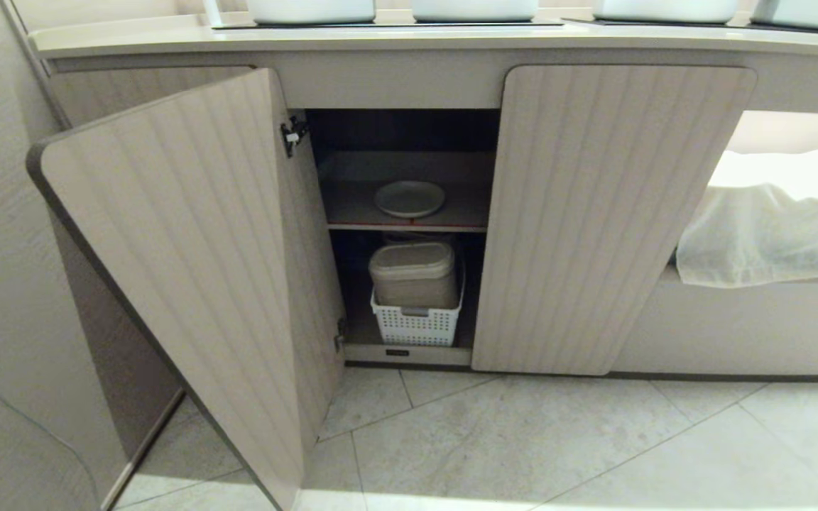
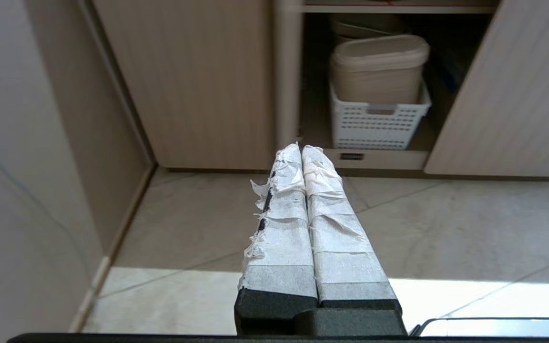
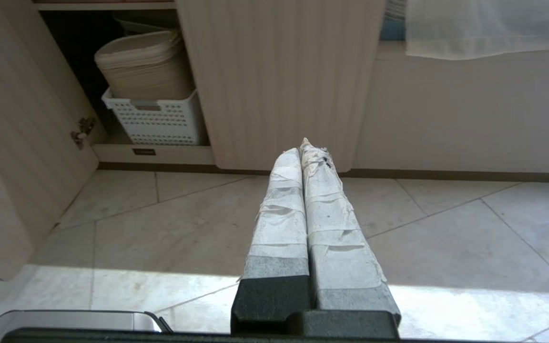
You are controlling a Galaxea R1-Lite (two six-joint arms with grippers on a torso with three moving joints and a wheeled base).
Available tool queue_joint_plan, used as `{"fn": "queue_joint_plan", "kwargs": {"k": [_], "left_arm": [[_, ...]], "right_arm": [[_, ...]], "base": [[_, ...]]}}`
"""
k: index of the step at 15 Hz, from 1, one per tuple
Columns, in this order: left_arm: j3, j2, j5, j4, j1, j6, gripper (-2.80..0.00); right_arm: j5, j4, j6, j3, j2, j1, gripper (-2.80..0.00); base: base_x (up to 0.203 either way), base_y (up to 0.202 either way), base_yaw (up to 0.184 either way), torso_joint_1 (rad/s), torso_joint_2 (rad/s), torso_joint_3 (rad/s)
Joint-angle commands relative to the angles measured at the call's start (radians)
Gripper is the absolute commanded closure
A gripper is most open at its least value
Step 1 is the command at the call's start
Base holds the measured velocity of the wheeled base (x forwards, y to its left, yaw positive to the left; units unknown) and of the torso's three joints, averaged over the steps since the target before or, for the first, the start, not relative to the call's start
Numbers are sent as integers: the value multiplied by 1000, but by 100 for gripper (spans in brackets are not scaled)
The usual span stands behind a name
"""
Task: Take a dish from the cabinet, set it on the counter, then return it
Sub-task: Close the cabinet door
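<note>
1. The low beige cabinet with the vertically fluted, round-cornered doors sits in front of me. Its left door hangs wide open toward me; the right door is closed.
2. The plain off-white round plate with a low raised rim lies flat on the red-edged inner shelf, roughly in the middle of the opening, nothing touching it.
3. Below that shelf, a white perforated plastic basket stands on the cabinet floor, holding a beige lidded container with rounded corners.
4. My left gripper hangs over the pale grey tiled floor, well short of the cabinet. Its two tape-wrapped fingers are pressed flat together, nothing between them (the tape is pretty frayed on one side).
5. My right gripper is the same deal: fingers together, empty, pointing toward the closed door.
6. The long cream-white countertop with a thick rounded front edge runs along the top of the head view, with the bottoms of some white vessels on it.
7. To the right of the cabinet, a white cloth is draped over a lower ledge.
8. Neither arm shows in the head view.
</note>
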Motion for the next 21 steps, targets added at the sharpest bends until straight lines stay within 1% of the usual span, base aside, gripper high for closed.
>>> {"fn": "queue_joint_plan", "kwargs": {"k": [1, 5, 7, 21], "left_arm": [[0, 1, 0, 0, 0, 0, 0], [0, 0, 0, 0, 0, 1, 0], [0, 0, 0, 0, 0, 1, 0], [0, 0, 0, 0, 0, 1, 0]], "right_arm": [[0, 0, 0, 0, 2, 0, 0], [0, 0, 0, 0, 0, 0, 0], [0, 0, 0, 0, 1, 0, 0], [0, 0, 0, 0, 0, 0, 0]], "base": [[0, 196, -3, 3, 2, -1], [0, 192, -2, 5, 2, 1], [0, 101, 0, 3, 2, 2], [0, 0, 0, 0, 0, 0]]}}
